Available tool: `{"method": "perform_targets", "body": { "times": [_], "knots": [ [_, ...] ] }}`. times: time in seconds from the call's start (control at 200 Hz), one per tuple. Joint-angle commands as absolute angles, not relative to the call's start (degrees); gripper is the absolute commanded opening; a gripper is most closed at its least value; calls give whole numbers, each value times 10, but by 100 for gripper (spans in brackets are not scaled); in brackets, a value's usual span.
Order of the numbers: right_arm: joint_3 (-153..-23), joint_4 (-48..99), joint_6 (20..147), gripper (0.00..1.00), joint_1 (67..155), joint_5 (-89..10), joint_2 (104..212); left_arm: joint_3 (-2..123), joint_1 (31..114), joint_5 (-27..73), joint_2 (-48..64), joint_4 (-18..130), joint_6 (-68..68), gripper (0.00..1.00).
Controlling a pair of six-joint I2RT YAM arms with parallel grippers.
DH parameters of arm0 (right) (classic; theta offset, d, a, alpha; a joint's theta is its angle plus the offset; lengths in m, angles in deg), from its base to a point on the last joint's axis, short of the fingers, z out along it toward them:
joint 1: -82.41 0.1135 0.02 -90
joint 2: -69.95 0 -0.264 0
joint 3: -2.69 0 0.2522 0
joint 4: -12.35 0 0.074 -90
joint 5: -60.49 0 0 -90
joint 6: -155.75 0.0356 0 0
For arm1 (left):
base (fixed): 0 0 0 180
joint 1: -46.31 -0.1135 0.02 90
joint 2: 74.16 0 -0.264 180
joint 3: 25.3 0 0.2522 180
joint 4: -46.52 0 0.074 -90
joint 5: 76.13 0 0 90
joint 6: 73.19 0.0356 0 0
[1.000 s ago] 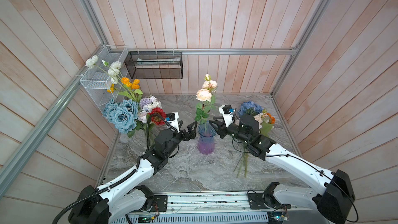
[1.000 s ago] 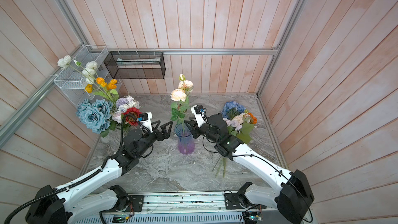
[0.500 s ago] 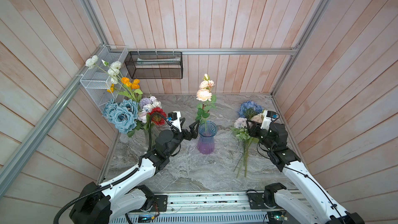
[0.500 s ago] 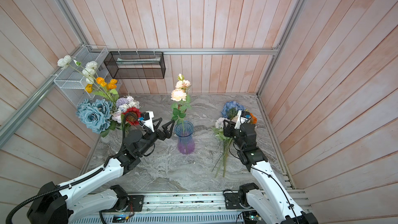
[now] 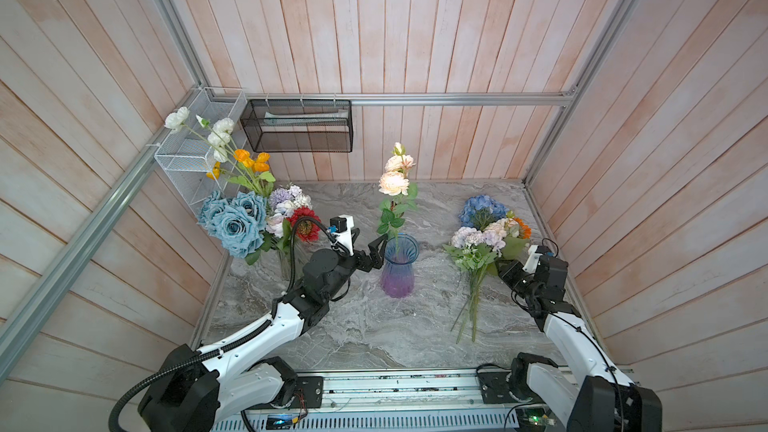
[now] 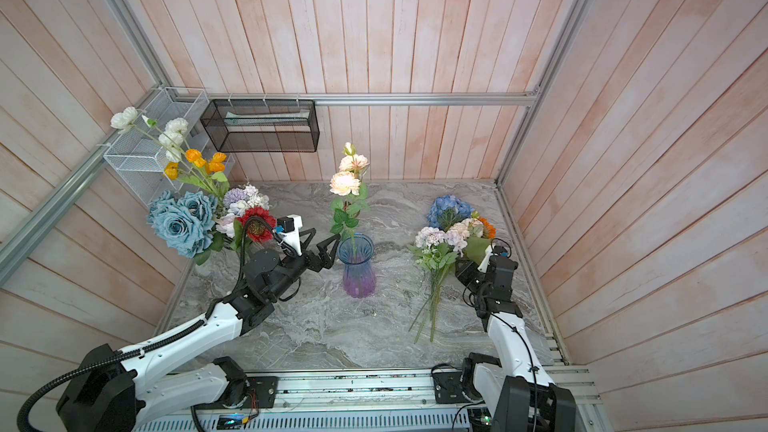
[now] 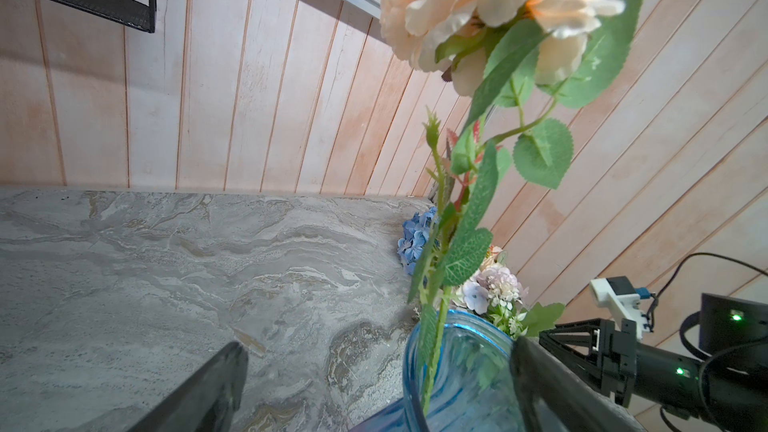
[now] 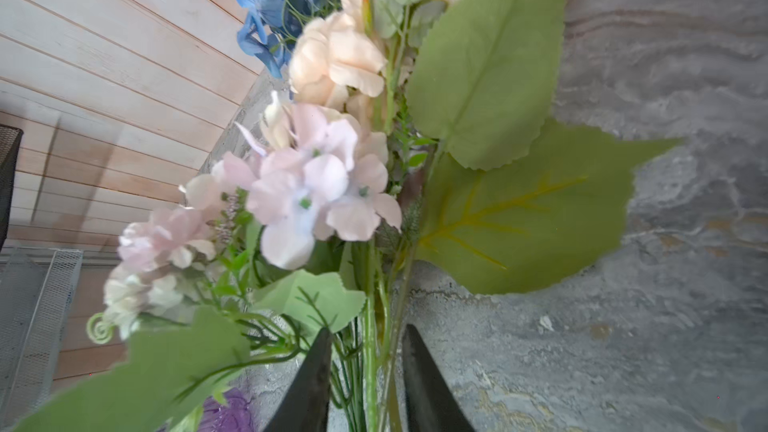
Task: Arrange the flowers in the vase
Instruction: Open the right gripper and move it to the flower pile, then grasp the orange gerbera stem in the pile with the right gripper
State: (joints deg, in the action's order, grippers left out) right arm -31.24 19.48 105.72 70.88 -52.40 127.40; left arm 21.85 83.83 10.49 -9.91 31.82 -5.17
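Observation:
A blue-to-purple glass vase (image 5: pixel 398 272) (image 6: pixel 358 272) (image 7: pixel 457 367) stands mid-table with one peach rose stem (image 5: pixel 392 182) (image 6: pixel 345 182) (image 7: pixel 478 6) in it. My left gripper (image 5: pixel 368 243) (image 6: pixel 322 241) (image 7: pixel 378 347) is open beside the vase rim, one finger against the glass. A lilac-white and peach bunch of flowers (image 5: pixel 478 243) (image 6: pixel 440 241) (image 8: pixel 307 184) lies on the table at the right, beside a blue hydrangea (image 5: pixel 480 207). My right gripper (image 5: pixel 505 270) (image 6: pixel 463 272) (image 8: pixel 368 338) has its fingers narrowed around this bunch's green stems.
More flowers stand at the left wall: dusty-blue roses (image 5: pixel 235 220), a red sunflower (image 5: pixel 305 224), orange and white poppies (image 5: pixel 232 155). A white wire basket (image 5: pixel 187 160) and a black mesh basket (image 5: pixel 299 126) hang on the walls. Rails edge the table.
My right arm swung from the vase to the bunch lying at the right, and its jaws narrowed around the stems. The left arm stayed by the vase.

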Motion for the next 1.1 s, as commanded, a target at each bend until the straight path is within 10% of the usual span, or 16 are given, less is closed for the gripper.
{"method": "perform_targets", "body": {
  "times": [0.0,1.09],
  "knots": [
    [-302,108,1076,29,697,-568,1295,238,840,109,-95,309,-38,100],
    [-285,-38,1112,25,693,-589,1466,244,840,103,-86,309,-51,100]
  ]
}}
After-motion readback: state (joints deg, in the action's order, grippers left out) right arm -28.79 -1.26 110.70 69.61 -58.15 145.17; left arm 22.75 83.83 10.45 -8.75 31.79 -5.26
